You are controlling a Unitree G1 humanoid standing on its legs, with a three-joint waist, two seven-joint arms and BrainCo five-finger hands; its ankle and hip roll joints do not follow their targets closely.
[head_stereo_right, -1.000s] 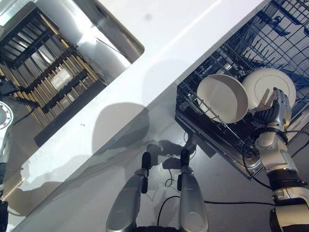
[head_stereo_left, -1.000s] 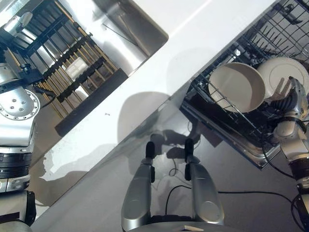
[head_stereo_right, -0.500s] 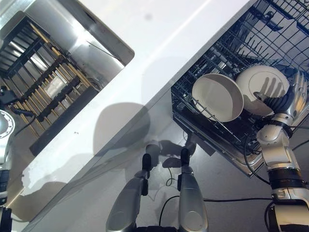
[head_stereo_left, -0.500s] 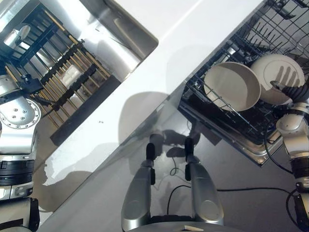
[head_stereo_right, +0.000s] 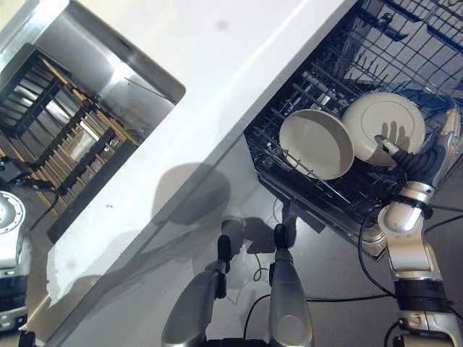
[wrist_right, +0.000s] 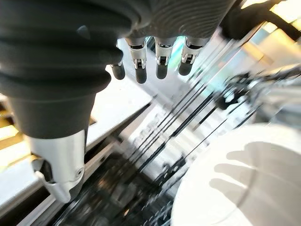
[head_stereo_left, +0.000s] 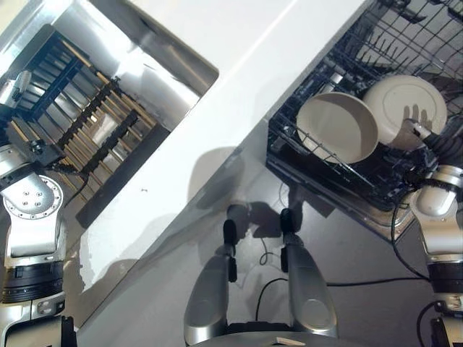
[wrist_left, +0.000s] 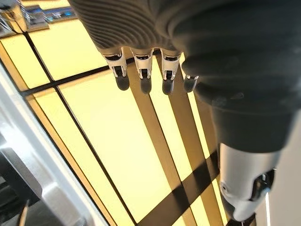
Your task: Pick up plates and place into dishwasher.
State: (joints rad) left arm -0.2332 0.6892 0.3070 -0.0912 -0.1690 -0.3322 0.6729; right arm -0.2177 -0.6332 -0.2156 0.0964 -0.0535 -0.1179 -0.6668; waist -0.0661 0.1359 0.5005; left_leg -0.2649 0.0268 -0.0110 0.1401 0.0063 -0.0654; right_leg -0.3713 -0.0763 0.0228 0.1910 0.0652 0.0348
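Two white plates lie in the dark wire dishwasher rack (head_stereo_left: 327, 194): a deep one (head_stereo_left: 336, 126) and a flatter one (head_stereo_left: 404, 107) beside it. My right hand (head_stereo_right: 414, 163) hovers just off the flatter plate's lower right rim, and its shadow falls on the plate's face. In the right wrist view its fingers (wrist_right: 157, 61) are straight and hold nothing, with the flatter plate (wrist_right: 235, 188) below them. My left hand (wrist_left: 141, 70) is open and holds nothing; beyond its fingers lies a yellow surface crossed by dark lines.
A white counter (head_stereo_left: 239, 87) runs diagonally between the dishwasher rack and a steel sink (head_stereo_left: 152, 69). A dark dish rack with wooden rods (head_stereo_left: 94, 134) stands in the sink. More wire tines of the dishwasher rack (head_stereo_left: 405, 36) rise behind the plates.
The whole view has shifted. My right hand, whose fingers lay against the flatter plate's rim a second ago, now stands a little off it. Both plates stay in the rack.
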